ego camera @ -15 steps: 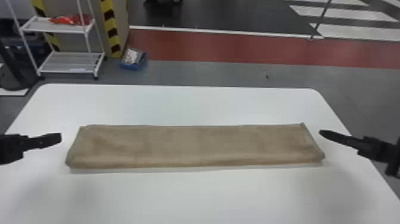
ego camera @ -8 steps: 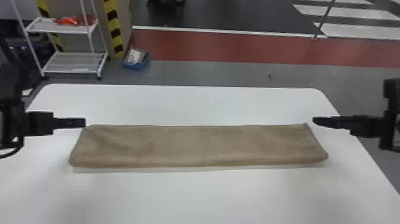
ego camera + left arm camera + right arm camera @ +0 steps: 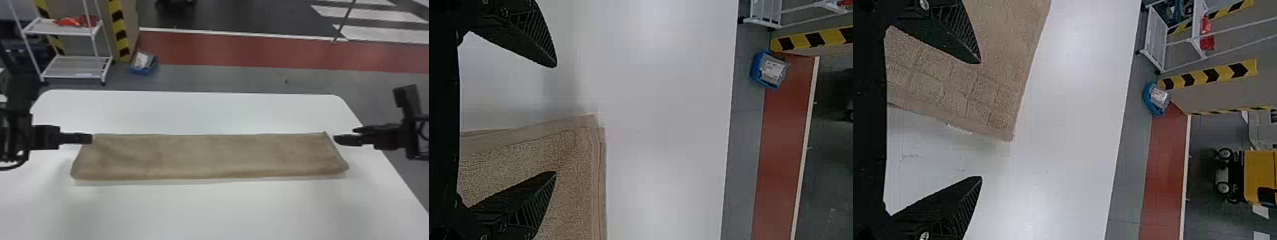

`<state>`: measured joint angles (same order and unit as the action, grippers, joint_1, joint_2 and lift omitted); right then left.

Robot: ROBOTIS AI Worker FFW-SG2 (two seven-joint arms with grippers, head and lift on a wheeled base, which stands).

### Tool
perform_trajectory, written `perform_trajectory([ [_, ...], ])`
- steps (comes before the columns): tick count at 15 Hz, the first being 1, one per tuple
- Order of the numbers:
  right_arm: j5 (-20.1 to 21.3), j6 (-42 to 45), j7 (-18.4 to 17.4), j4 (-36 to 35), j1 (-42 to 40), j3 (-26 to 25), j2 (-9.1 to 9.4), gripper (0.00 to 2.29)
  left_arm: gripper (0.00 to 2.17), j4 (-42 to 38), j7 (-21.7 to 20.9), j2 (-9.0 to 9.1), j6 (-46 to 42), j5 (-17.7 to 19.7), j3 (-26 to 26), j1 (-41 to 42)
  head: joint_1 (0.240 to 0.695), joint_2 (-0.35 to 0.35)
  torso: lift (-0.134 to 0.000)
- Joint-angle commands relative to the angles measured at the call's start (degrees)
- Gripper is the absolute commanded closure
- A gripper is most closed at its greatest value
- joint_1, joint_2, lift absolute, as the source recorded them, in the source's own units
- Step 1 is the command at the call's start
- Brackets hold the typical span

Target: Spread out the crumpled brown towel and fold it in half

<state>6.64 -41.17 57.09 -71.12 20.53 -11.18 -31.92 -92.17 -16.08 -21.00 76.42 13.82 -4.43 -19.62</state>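
Observation:
The brown towel lies on the white table as a long, flat strip, with slight wrinkles near its left end. At its far left corner is my left gripper, level with the towel's far edge. My right gripper is just off the far right corner. In the left wrist view, the left gripper stands open, with a corner of the towel partly between its fingers. The right wrist view has the right gripper open too, its fingers on either side of the towel's edge.
The white table extends beyond the towel on all sides. Past its far edge, on the floor, stand a white shelf rack and a blue box beside a striped post.
The left gripper has come in from the left and up to the towel's far left corner. My right arm has shifted and turned near the far right corner. The towel lies as before.

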Motion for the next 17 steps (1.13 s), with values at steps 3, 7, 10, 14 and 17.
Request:
perform_trajectory([
  [3, 0.8, 3.6, 0.1, 2.1, -1.3, -0.2, -0.07, 0.05, 0.14, -0.6, 0.0, 0.35, -1.2, 0.6, -0.6, 2.1, 0.695, -0.129, -0.123],
  [7, 0.1, 4.3, 0.4, 2.7, -1.7, -0.9, -0.25, 0.05, 0.14, -2.1, -0.1, 0.35, -2.8, 0.9, -1.4, 4.1, 0.695, -0.138, -0.123],
  [10, -0.3, 4.1, 0.8, 2.7, -1.8, -0.9, -0.16, 0.05, 0.14, -2.7, -0.2, 0.26, -2.8, 1.0, -1.5, 4.7, 0.695, -0.138, -0.123],
  [14, -0.4, 3.9, 0.8, 2.6, -1.9, -0.9, -0.07, 0.05, 0.14, -3.2, -0.3, 0.26, -2.8, 1.0, -1.5, 4.9, 0.695, -0.136, -0.123],
  [17, -0.4, 3.6, 1.0, 2.5, -2.1, -1.0, 0.02, 0.06, 0.13, -3.3, -0.3, 0.53, -2.8, 1.0, -1.5, 5.0, 0.695, -0.136, -0.123],
])
